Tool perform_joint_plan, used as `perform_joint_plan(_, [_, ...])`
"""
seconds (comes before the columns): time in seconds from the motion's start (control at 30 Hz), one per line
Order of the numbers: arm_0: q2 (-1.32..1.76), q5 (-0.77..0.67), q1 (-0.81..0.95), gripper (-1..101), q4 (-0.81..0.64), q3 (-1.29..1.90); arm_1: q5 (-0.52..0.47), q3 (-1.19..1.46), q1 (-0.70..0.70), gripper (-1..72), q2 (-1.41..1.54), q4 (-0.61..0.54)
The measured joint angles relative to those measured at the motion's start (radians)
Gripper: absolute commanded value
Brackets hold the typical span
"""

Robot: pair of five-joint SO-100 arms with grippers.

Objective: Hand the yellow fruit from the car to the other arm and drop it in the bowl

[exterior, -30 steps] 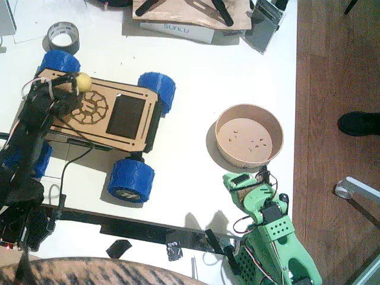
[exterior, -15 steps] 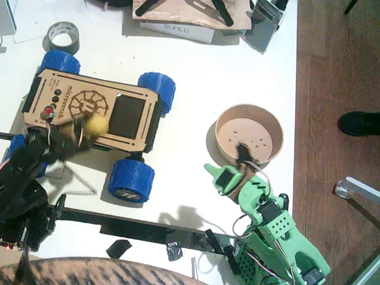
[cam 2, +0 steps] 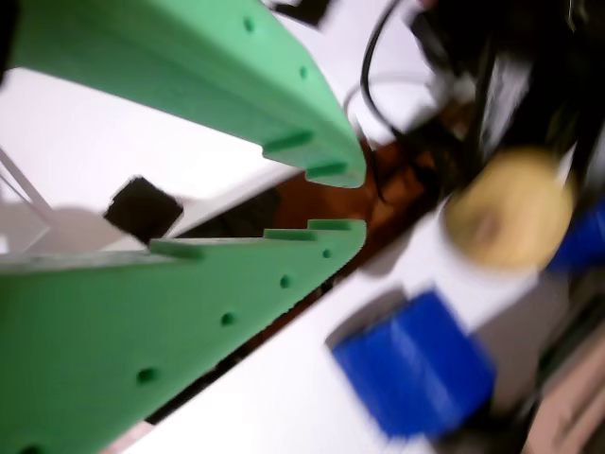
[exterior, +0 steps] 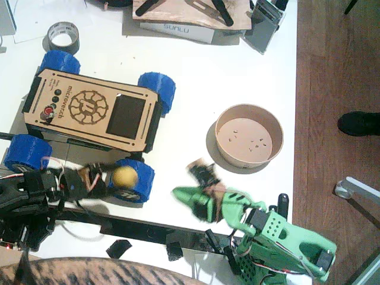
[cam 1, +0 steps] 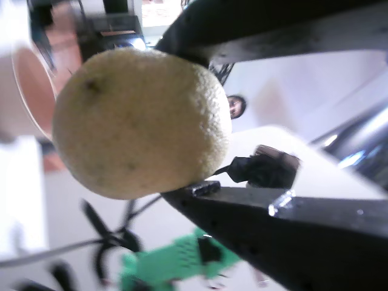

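So the black left arm's jaws (exterior: 113, 178) have the lemon (exterior: 124, 176) pinched between them, held out sideways near the front edge of the counter (exterior: 196, 71), right in front of the car's (exterior: 95, 110) front blue wheel (exterior: 135, 181). In a wrist view the lemon (cam 1: 140, 121) fills the gap between the 2 black jaws, touching both, so that grip looks solid. My guess is it's being held low and pointed toward the right so the green arm can get at the exposed side.

The green arm's jaws (exterior: 189, 200) are reaching left toward it, also near the front edge. In a wrist view the 2 green jaws (cam 2: 333, 199) stand slightly parted with nothing between them, and the lemon (cam 2: 508, 206) sits blurry out ahead of the tips, clearly apart from them. So the handover hasn't happened yet; the green jaws would probably need to spread wider to fit around it.

The bowl (exterior: 249, 136) sits empty toward the right edge of the counter, behind the green arm, well apart from the lemon. A roll of grey tape (exterior: 62, 34) is off in the far left corner, out of the way.
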Motion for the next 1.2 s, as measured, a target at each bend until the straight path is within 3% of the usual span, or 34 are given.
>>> perform_joint_plan(0.17, [0.002, -0.097, 0.058, 0, -0.078, 0.009, -0.008, 0.000, -0.143, 28.6, -0.031, -0.101])
perform_joint_plan(0.3, [0.002, -0.107, 0.066, 0, -0.086, 0.009, 0.112, 0.000, -0.169, 43.7, -0.031, -0.138])
perform_joint_plan(0.37, [0.002, -0.107, 0.069, 0, -0.086, 0.009, 0.170, 0.000, -0.169, 46.5, -0.031, -0.152])
perform_joint_plan(0.9, [0.009, -0.107, 0.071, 0, -0.097, 0.012, 0.261, -0.018, -0.147, 46.8, -0.304, -0.408])
perform_joint_plan(1.2, [0.011, -0.107, 0.071, 0, -0.097, 0.012, 0.313, -0.025, -0.095, 47.5, -0.442, -0.403])
